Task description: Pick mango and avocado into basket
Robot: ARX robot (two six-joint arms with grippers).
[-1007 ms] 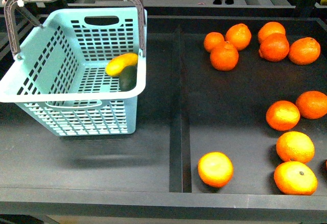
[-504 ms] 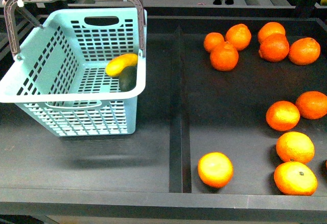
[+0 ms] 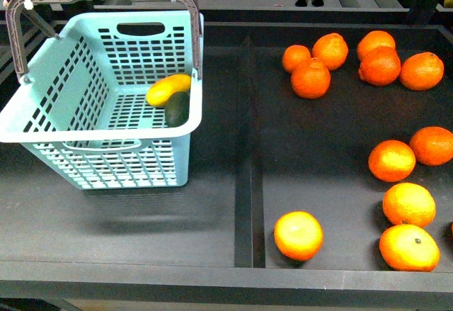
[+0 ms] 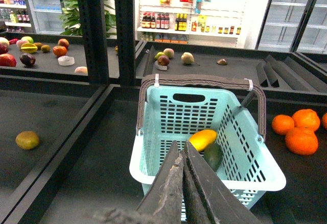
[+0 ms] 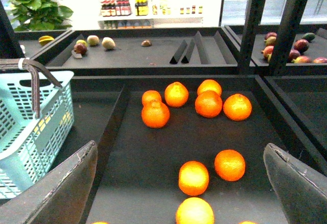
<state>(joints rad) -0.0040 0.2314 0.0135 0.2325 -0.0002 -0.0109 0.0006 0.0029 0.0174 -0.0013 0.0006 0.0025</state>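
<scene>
Front view has no arm or claw in frame. It shows the basket (image 3: 106,105) from above on the dark shelf (image 3: 141,219), with the mango (image 3: 168,88) and the avocado (image 3: 177,107) both inside, touching each other against the basket's right wall. A raised divider (image 3: 244,148) separates that bay from the bay holding the oranges (image 3: 310,77).

Left wrist view adds what front can't: the left gripper (image 4: 183,155), fingers pressed together into one closed wedge, nothing between them. It sits raised and pulled back from the basket (image 4: 204,127), pointing at its near rim. Mango (image 4: 203,139) and avocado (image 4: 212,155) lie just beyond the tips, down on the basket floor, not touching the claw. Brown handle (image 4: 202,80) stands upright past them. A lone yellowish fruit (image 4: 27,140) sits in the next bay, well off to the side of the claw.

Right wrist view: right gripper (image 5: 184,183) spread wide, one finger (image 5: 61,188) at each edge of the frame, empty. It hangs above the orange bay, oranges (image 5: 193,178) ahead between the fingers, none touched. Only a corner of the basket (image 5: 30,127) shows beside it; its contents aren't visible from here.
</scene>
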